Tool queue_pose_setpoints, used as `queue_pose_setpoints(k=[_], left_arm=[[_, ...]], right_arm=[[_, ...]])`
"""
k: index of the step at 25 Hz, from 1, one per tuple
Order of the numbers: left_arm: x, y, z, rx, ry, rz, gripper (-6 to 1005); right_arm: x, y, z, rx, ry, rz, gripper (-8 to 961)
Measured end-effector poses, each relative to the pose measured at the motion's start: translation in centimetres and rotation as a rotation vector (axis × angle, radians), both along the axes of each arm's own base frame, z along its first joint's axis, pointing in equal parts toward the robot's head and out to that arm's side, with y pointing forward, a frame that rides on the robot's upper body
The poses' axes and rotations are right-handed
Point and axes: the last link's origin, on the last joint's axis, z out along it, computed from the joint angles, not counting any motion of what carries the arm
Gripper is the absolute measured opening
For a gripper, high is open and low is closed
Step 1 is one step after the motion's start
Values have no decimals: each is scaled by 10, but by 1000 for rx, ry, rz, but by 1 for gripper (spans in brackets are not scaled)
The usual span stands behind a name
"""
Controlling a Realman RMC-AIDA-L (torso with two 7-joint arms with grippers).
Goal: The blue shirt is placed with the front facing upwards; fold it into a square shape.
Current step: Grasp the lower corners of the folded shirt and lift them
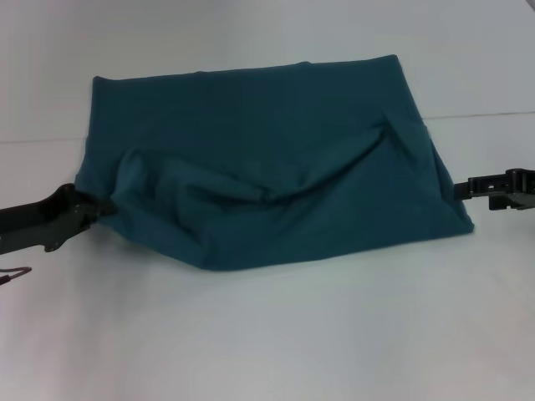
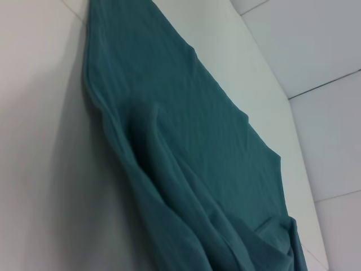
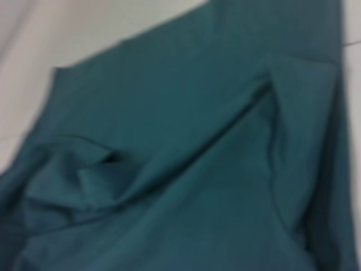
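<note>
Black metal of the left gripper (image 1: 99,205) meets the near left corner of the blue shirt (image 1: 276,167), and its fingertips seem buried in the fabric, so it appears clamped on cloth, though the tips themselves are hidden; the right gripper (image 1: 462,189) reaches in from the opposite side at the shirt's right edge, and I cannot tell whether its fingers are closed on anything; the shirt lies wholly between the two grippers, its long axis running from one to the other, so each arm is nearest its own end; outward from the left gripper the cloth rises into a soft bulge, then a deep diagonal crease sags across the middle toward the right gripper; the far edge lies straight and flat on the white table (image 1: 267,334); the shirt is dark teal, folded into a broad trapezoid, with no lettering showing; judged from this, the fold is partway done and not yet square.
</note>
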Motion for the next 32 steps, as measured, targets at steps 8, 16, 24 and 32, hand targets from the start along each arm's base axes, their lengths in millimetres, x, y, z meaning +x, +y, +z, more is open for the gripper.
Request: queue_pose_setpoints(k=[8,16,24,32], left_arm=[[2,1,-1,11,-9,-11,15],[2,-1,-2,19,-24,-7,16],[2,-1,-3,24,-25,-6,16],[1,-2,-3,25,-25,-2,16]], right_arm=[[-3,19,-18,18,-131,-4,883],[0,22,-47,38,-201,38,880],[3,23,-57,51,-217,33,877],[3,21,-70,53,-222,36,873]])
